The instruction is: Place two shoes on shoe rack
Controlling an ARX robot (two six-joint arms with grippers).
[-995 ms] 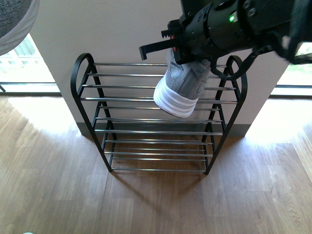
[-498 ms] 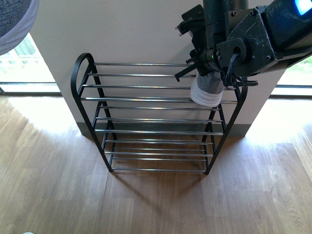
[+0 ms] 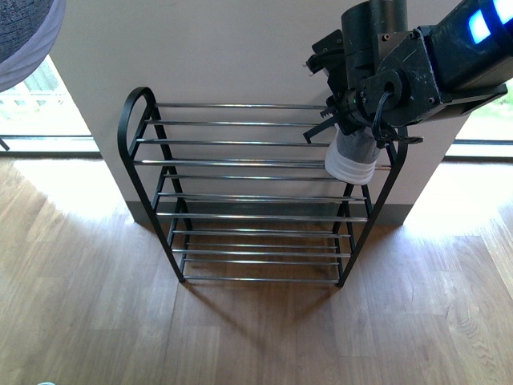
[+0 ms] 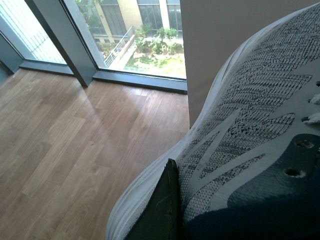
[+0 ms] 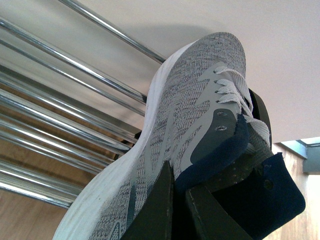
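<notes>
Clamping grey knit sneaker (image 3: 351, 156) by collar, R pincer (image 5: 176, 196) is aiming toe at shoe rack (image 3: 240, 143) top tier; L pincer (image 4: 167, 200) is gripping 2nd sneaker (image 4: 250, 115).

To the left of the right gripper (image 3: 346, 128), the top chrome bars of the shoe rack (image 3: 240, 164) lie bare. Close behind it stands the wall (image 3: 224, 48). Just to its right, the arched side frame (image 3: 378, 200) crowds the held grey sneaker (image 3: 353, 160). The wooden floor (image 3: 240, 337) is open below.
</notes>
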